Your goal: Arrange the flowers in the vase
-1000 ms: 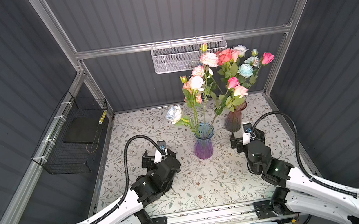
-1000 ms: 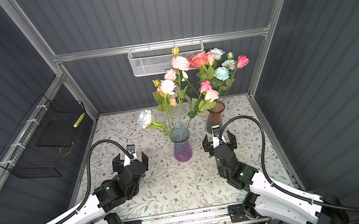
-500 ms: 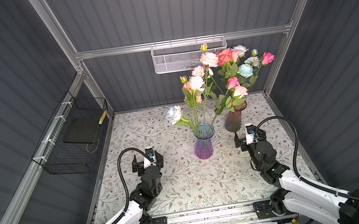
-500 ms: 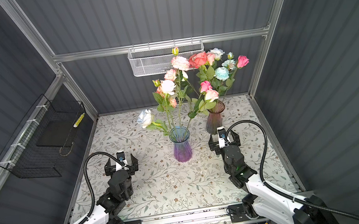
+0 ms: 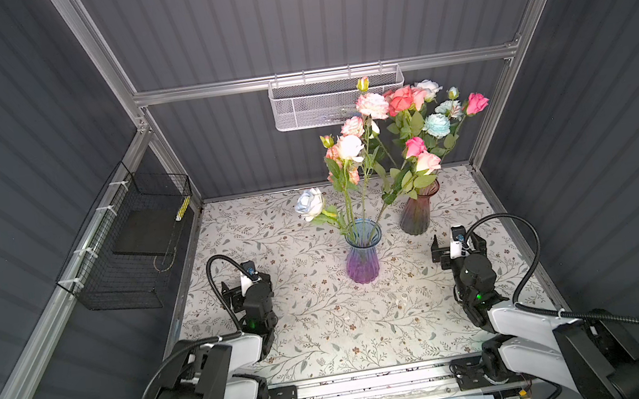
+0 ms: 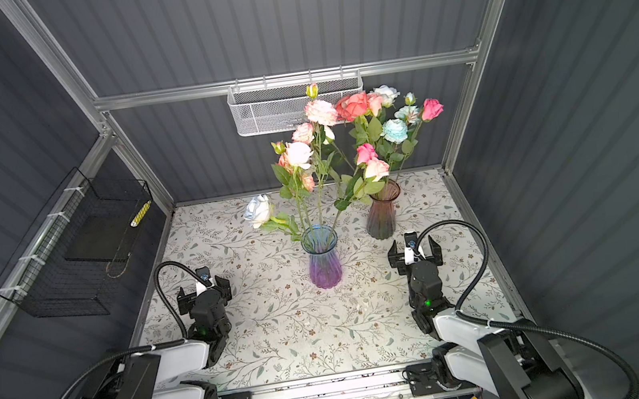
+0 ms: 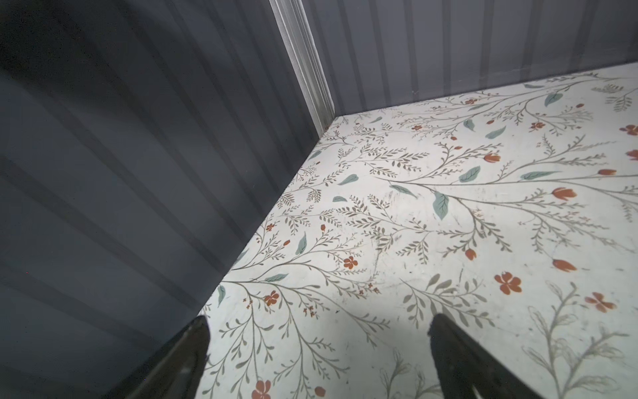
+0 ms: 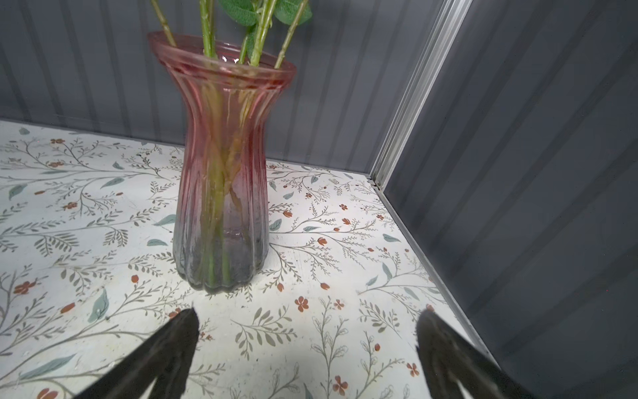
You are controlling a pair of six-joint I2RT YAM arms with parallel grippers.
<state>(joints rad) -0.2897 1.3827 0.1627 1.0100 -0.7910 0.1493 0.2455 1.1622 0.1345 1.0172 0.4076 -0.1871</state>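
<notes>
I have moved both grippers a little apart in both top views; left gripper (image 5: 246,287) and right gripper (image 5: 459,251) hang wide and empty. The flowers (image 5: 407,113) stand mid-frame, split between blue-violet vase (image 5: 363,257) and pink vase (image 5: 416,213). Arranging looks finished.

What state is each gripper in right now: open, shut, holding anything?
Left gripper: open, holding nothing.
Right gripper: open, holding nothing; the pink ribbed glass vase stands ahead of it, untouched.
</notes>
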